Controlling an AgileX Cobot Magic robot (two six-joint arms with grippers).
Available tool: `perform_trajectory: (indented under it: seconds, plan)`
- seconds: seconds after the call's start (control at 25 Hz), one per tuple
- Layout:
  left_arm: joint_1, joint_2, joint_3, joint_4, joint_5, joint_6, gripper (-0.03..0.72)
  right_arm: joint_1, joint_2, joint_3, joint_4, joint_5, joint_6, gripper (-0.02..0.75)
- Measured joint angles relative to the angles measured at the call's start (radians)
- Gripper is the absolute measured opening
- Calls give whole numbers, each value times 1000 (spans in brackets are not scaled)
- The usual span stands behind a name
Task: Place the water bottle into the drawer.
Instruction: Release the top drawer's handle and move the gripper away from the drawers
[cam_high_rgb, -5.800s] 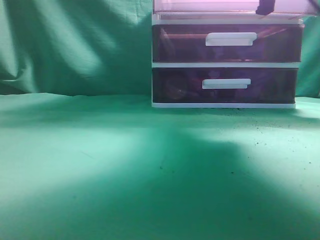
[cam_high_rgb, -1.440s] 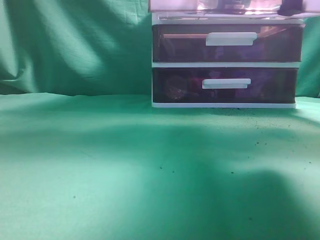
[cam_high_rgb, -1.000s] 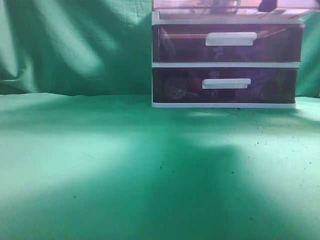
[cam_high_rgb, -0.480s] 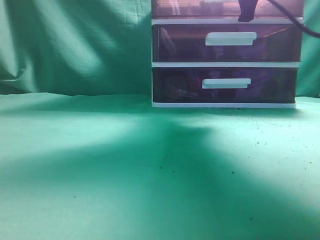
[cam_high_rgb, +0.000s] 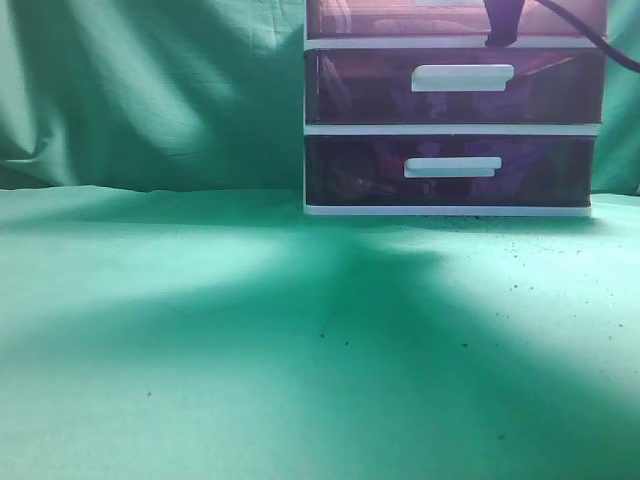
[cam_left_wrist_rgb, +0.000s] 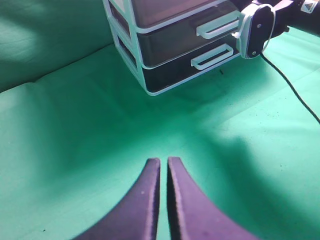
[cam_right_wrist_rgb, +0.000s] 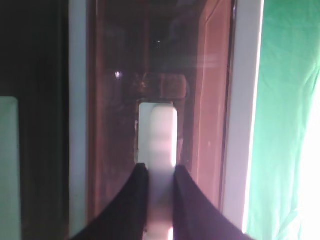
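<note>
The drawer (cam_high_rgb: 400, 18) is the top one of the white-framed cabinet (cam_high_rgb: 450, 129) and sits at the exterior view's top edge, flush with the frame. My right gripper (cam_high_rgb: 499, 30) is at its front. In the right wrist view its jaws (cam_right_wrist_rgb: 156, 167) are shut on the drawer's white bar handle (cam_right_wrist_rgb: 157, 125), against the brown translucent front (cam_right_wrist_rgb: 115, 100). I cannot make out the water bottle in any view. My left gripper (cam_left_wrist_rgb: 163, 162) is shut and empty above the green cloth, well in front of the cabinet (cam_left_wrist_rgb: 145, 75).
Two lower drawers with white handles (cam_high_rgb: 461, 77) (cam_high_rgb: 452, 167) are closed. Green cloth (cam_high_rgb: 250, 330) covers the table and hangs behind. The right arm's wrist (cam_left_wrist_rgb: 256, 24) and its black cable (cam_left_wrist_rgb: 290, 85) show at the cabinet in the left wrist view.
The top drawer stood pulled out toward the camera earlier and now sits pushed into the cabinet. My right gripper has moved back with its handle.
</note>
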Motion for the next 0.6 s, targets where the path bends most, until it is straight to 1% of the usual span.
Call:
perform_trajectory:
  seconds: [0.12,0.36,0.4,0.44,0.48,0.6]
  plan:
    - [0,0,0,0,0,-2,0,0,0,-2,-2,1,1,102]
    - [0,0,0,2,0,-2,0,4,0,-8,0,-30,32,447]
    - [0,0,0,5,0,-2,0,9,0,-9,2,-32,36,499]
    - [0,0,0,8,0,-2,0,14,0,-10,6,-35,38,536]
    - [0,0,0,11,0,-2,0,18,0,-10,20,-35,42,560]
    - [0,0,0,25,0,-2,0,34,0,-10,85,5,45,550]
